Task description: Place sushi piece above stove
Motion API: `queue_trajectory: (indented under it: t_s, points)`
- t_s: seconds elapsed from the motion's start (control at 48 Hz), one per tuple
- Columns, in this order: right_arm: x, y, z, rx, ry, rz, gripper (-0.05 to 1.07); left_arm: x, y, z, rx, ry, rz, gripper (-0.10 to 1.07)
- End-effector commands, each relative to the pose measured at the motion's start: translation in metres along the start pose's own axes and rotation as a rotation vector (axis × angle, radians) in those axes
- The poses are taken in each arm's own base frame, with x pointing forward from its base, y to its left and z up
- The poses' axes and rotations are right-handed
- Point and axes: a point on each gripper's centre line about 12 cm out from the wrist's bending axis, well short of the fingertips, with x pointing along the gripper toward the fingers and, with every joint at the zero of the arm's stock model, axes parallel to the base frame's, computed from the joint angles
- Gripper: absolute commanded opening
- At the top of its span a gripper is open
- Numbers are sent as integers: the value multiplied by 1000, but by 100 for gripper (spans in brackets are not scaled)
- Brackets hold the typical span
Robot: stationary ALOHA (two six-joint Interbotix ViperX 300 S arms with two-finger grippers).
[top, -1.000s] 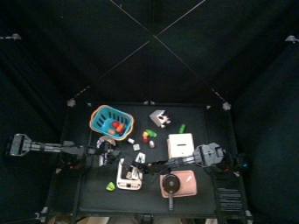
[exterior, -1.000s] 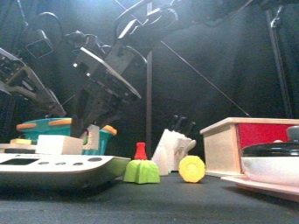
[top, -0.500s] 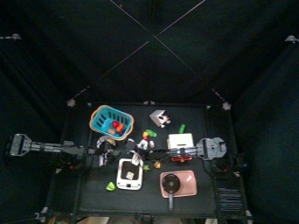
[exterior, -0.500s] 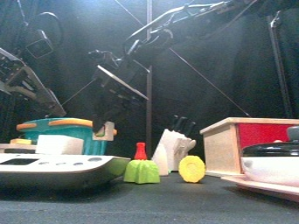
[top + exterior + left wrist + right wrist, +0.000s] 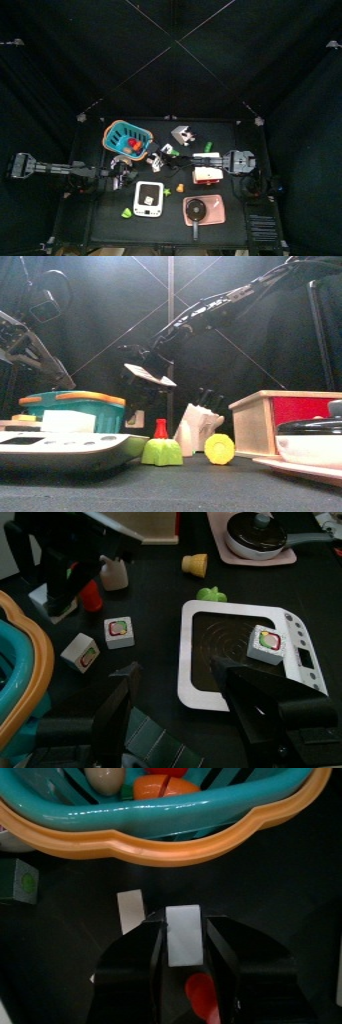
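The right gripper (image 5: 185, 973) is clamped on a white sushi piece (image 5: 183, 934) whose lower end shows between the black jaws, and the teal basket (image 5: 160, 823) beyond it is cut off, only its orange rim and part of its contents showing. Seen from above, the right arm reaches from 3 o'clock across the middle toward the basket (image 5: 126, 137) at about 10 o'clock, the held piece too small to make out there. The left gripper (image 5: 181, 697), its jaws apart and empty, hangs low at 9 o'clock beside the white stove (image 5: 250, 649), which carries one sushi piece (image 5: 269, 643).
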Motion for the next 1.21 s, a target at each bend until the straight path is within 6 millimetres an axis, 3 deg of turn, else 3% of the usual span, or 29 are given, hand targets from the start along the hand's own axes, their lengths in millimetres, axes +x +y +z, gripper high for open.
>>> queue_trajectory:
  t_s: [0.0, 0.333, 1.188]
  points:
    - [-10, -1, 17, 28, -43, 18, 62, 1, 0, 6, -1, -15, 0, 93]
    - [-8, -1, 15, 22, -40, 15, 89, 1, 0, 6, -1, -15, 0, 93]
    - [-13, 3, 20, 16, -52, 19, 89, 1, 0, 6, -2, -15, -1, 93]
